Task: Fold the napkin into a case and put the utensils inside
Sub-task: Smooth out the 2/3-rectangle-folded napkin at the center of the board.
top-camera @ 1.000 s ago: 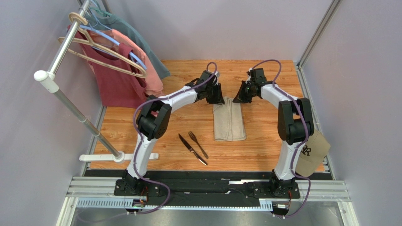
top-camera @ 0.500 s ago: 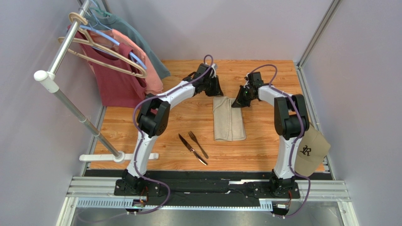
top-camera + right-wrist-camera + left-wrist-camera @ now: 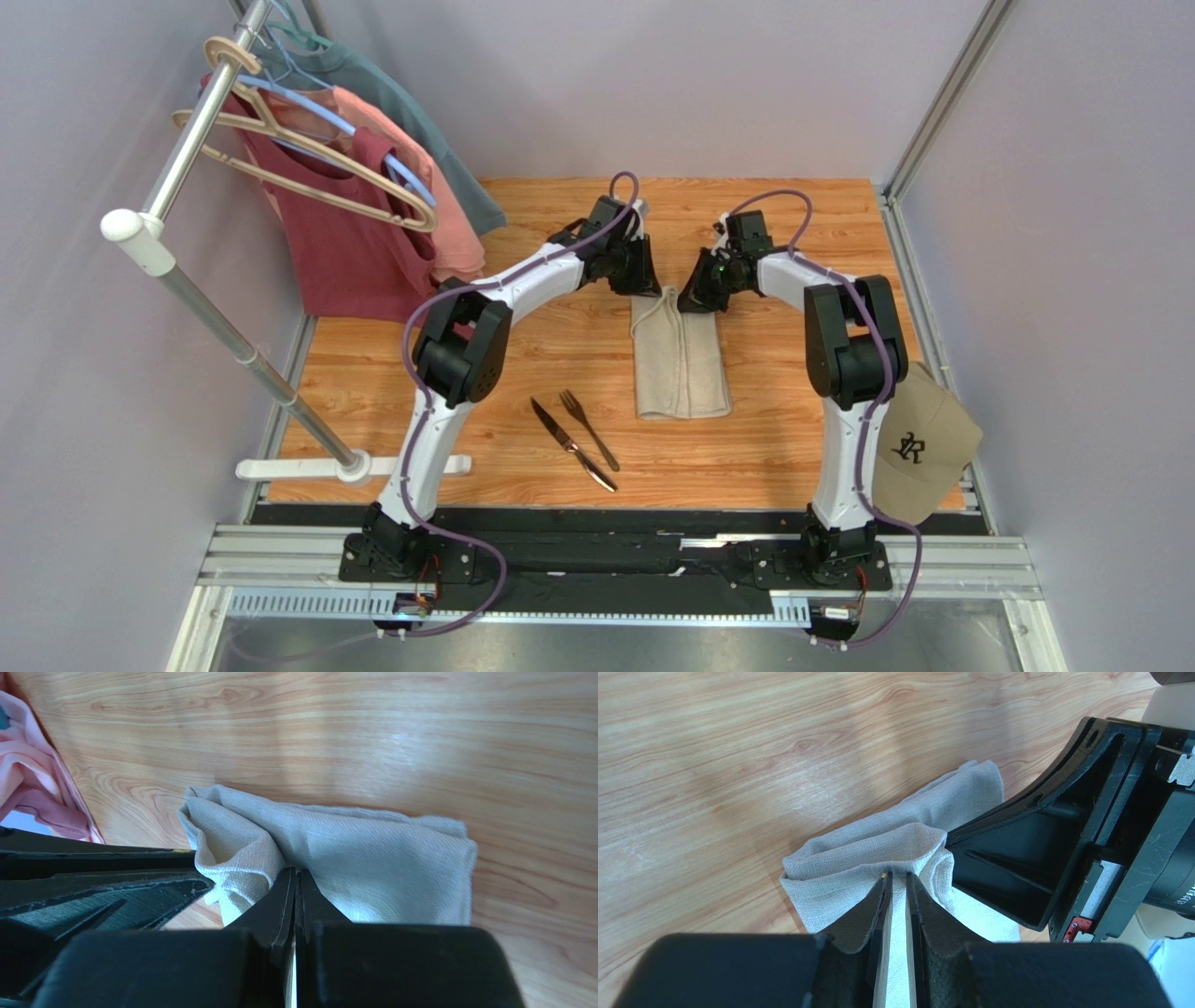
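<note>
The beige napkin (image 3: 680, 367) lies folded into a narrow strip at mid table, its far end pinched and lifted. My left gripper (image 3: 644, 287) is nearly shut at the far end of the napkin (image 3: 878, 854), in from its left corner. My right gripper (image 3: 697, 294) is shut near the middle of the napkin's far end. The two grippers stand close together, the cloth bunched between them. The dark fork (image 3: 589, 427) and dark knife (image 3: 571, 444) lie side by side on the wood, left of the napkin's near end.
A clothes rack (image 3: 211, 280) with red and pink shirts (image 3: 379, 210) stands at the left. A tan cap (image 3: 926, 451) lies at the right near edge. Grey walls close in the table on three sides.
The right gripper has moved inward toward the left one at the napkin's far end. The far edge of the napkin has narrowed and bunched between them.
</note>
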